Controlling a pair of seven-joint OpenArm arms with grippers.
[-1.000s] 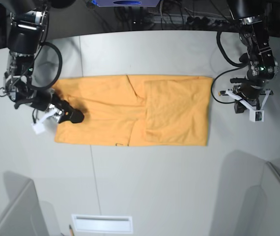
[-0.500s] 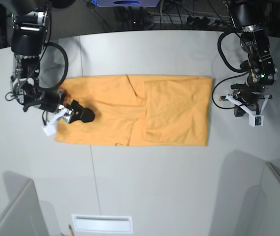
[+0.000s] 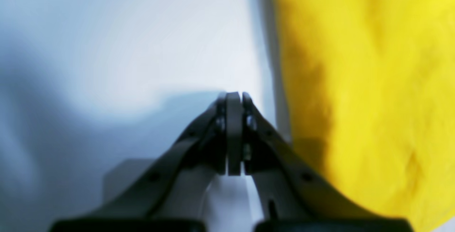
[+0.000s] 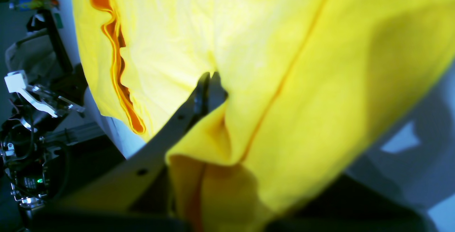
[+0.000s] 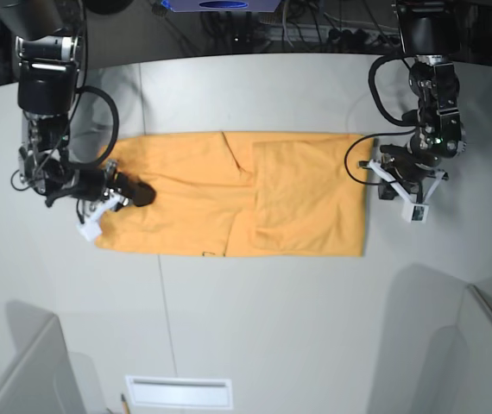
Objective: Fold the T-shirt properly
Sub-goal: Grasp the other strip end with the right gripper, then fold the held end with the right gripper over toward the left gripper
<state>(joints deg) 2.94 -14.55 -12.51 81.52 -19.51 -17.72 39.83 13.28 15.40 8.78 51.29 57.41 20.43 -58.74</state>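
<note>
And the left gripper [image 3: 234, 97] is coming in now, sliding from well clear of the T-shirt [image 5: 306, 198] to just beside its folded end, on the base view's right. Its jaws are standing narrow, fingertips together, and they are gripping nothing; the wrist view is showing them next to the shirt's edge, over the pale table [image 5: 255, 328].

Over at the shirt's other end, the right gripper [image 4: 213, 79] is drawing slightly back toward the outer edge from where it was half a second ago, and its jaws are closing up narrow around a pinch of the T-shirt. Cloth is bunching up between the fingers in a soft, rounded fold. The shirt's main outline is keeping its place on the table, lying between the two arms.

The cloth is looking plain, matte and soft, light orange in the base view and glowing yellow in the wrist views. Its folded panel is forming a broad, nearly square block, while a longer stretch is running out toward the right gripper. Layered edges are rippling and gaping, showing deeper orange inside, and a thin seam-like line is curving past the pinch. A smooth, white rectangular piece [image 5: 179, 392] is lying apart from the shirt, toward the bottom of the base view.
</note>
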